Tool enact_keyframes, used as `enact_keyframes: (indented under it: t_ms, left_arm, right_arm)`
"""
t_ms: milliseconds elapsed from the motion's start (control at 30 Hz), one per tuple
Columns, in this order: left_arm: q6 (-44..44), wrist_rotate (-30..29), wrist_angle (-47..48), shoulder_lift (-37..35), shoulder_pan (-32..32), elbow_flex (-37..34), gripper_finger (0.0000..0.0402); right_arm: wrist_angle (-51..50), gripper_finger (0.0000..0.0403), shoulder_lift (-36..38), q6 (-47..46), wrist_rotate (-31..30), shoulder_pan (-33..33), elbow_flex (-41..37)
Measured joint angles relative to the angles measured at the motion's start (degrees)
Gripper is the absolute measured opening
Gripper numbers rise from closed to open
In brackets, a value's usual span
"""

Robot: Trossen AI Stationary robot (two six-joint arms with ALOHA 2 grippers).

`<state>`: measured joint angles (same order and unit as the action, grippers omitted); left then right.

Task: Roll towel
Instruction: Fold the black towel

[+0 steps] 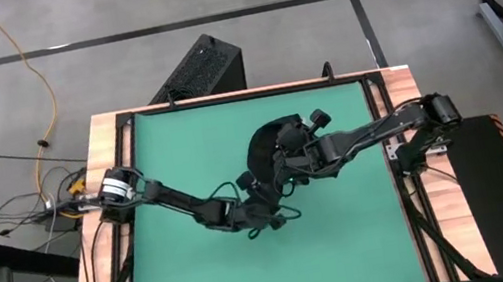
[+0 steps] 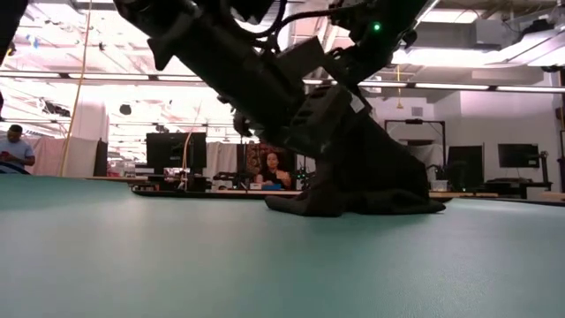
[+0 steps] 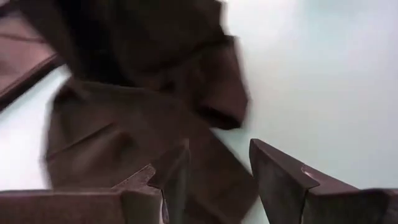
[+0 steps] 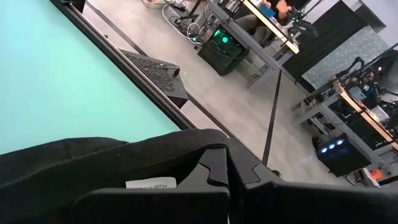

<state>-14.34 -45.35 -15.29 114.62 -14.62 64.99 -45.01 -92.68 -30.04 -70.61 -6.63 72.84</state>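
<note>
The black towel [image 1: 268,146] lies bunched at the middle of the green mat [image 1: 171,144]. In the low view it rises in a peak [image 2: 353,168] from the mat. Its white tag [image 4: 151,183] shows in the right wrist view. My right gripper [image 4: 227,163] comes from the table's right side and is shut on the towel [image 1: 283,161]. My left gripper [image 3: 219,149] comes from the left and is open at the towel's near side [image 1: 264,205]. Its two fingers stand on either side of a flap of the cloth [image 3: 211,180]. My right gripper pinches the towel's cloth [image 4: 186,146] between its two shut fingers, close to the edge with the white tag. The fingers hide the place of contact. The towel is drawn up into a peak, and its lower part [image 2: 353,208] rests on the mat. My left gripper has a flap of the towel between its open fingers [image 3: 177,177]; I cannot tell whether they touch it.
The mat is bare to the left [image 1: 160,135] and toward the near edge [image 1: 351,257]. A black frame [image 1: 109,133] borders the mat. A black box [image 1: 200,68] stands on the floor beyond the far edge. People sit in the room behind.
</note>
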Motion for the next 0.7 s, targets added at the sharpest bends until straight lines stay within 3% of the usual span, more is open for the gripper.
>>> enact_keyframes:
  t_ms: [200,700]
  left_arm:
    - [-4.17,-1.80,0.62,0.64,0.76,0.10,0.0158]
    - [-5.45,5.82,-1.73,1.76,2.94,0.04,0.0158]
  right_arm:
    - [0.24,0.0002,0.00,0.02,-0.04,0.00,0.00]
    - [0.09,0.0002,0.00,0.02,-0.04,0.09,0.00]
